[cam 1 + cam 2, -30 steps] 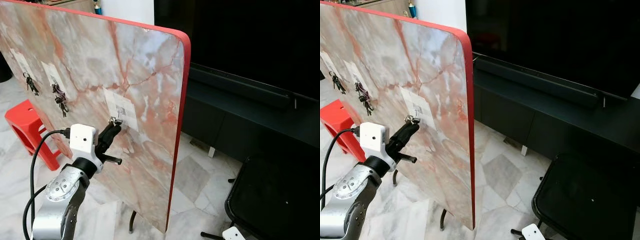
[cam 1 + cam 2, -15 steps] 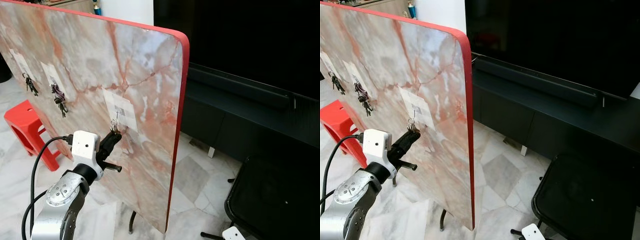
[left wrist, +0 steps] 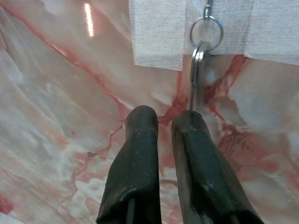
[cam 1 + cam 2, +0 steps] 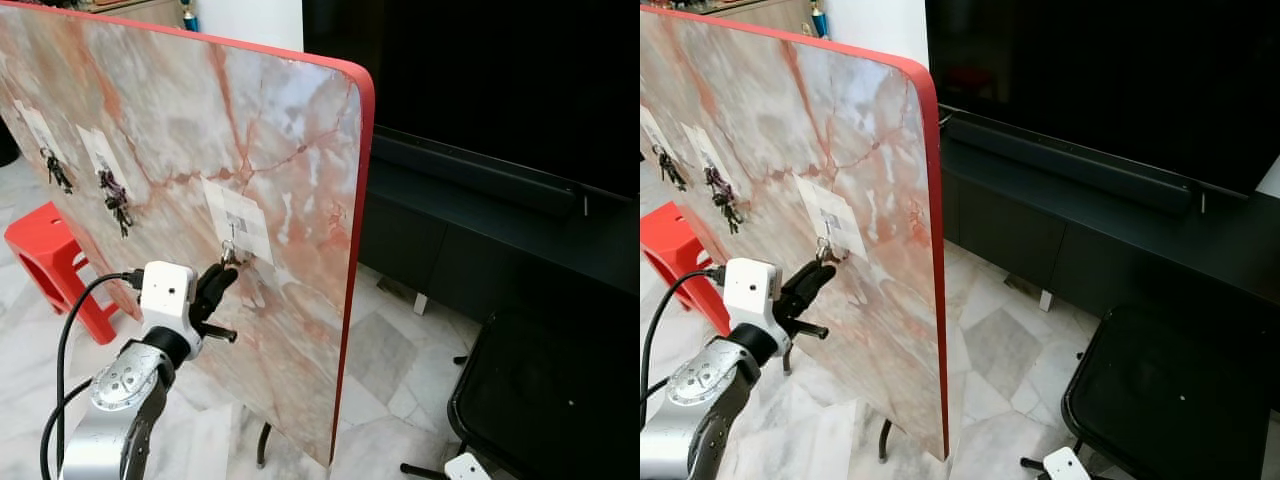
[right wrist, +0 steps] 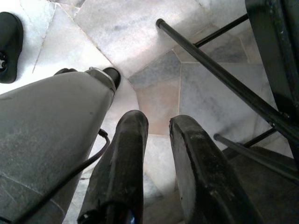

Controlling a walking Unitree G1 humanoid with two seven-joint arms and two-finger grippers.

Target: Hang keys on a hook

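Note:
Several keys on a ring [image 3: 206, 33] hang from a small hook [image 4: 231, 232] on a white tape patch [image 4: 240, 215], fixed to the upright pink marble board [image 4: 180, 130]. Their blades point straight down at the fingertips. My left gripper [image 4: 220, 277] sits just below the keys, close to the board. The fingers [image 3: 140, 140] stand slightly apart with nothing between them, so the left gripper [image 3: 166, 116] is open. My right gripper [image 5: 156, 123] hangs idle over the floor, fingers apart and empty.
Two more key bunches [image 4: 117, 195] [image 4: 52, 168] hang on hooks further left on the board. A red stool [image 4: 45, 250] stands behind at the left. A dark TV cabinet [image 4: 480, 240] and a black stool [image 4: 550, 400] are at the right, with marble floor [image 4: 390, 360] between.
My left gripper has come down from the hook and let go of the keys, which now hang free. The camera view has shifted slightly.

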